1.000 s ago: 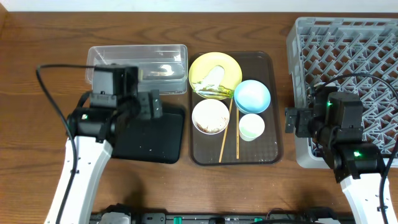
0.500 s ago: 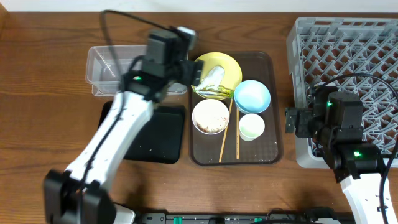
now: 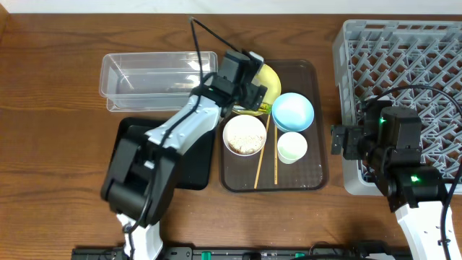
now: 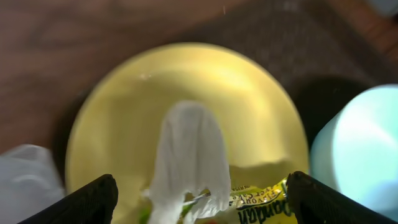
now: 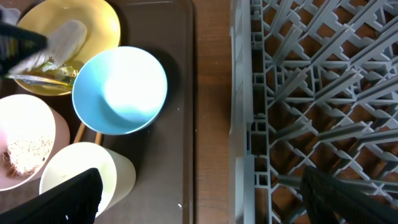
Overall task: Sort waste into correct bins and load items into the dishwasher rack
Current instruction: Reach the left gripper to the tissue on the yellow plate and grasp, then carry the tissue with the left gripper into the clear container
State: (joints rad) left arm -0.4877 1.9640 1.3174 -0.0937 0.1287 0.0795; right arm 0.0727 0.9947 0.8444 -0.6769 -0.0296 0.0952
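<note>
The crumpled wrapper with white paper (image 4: pixel 193 155) lies on the yellow plate (image 4: pixel 186 93). My left gripper (image 4: pixel 199 199) is open just above it, one finger on each side; in the overhead view it (image 3: pixel 249 95) covers most of the plate (image 3: pixel 270 78). The pinkish bowl (image 3: pixel 244 135) holds rice-like scraps. The blue bowl (image 3: pixel 292 112), pale cup (image 3: pixel 291 147) and chopsticks (image 3: pixel 275 160) lie beside it. My right gripper (image 5: pixel 205 199) is open and empty between the serving tray and the grey rack (image 5: pixel 311 93).
The clear tub (image 3: pixel 155 76) stands at the back left, the black tray (image 3: pixel 195 162) in front of it under my left arm. The dishes sit on a dark brown serving tray (image 3: pixel 312 173). The rack (image 3: pixel 411 58) fills the right side.
My left arm has swung right, from above the black tray past the clear tub to over the yellow plate. The right arm has not moved.
</note>
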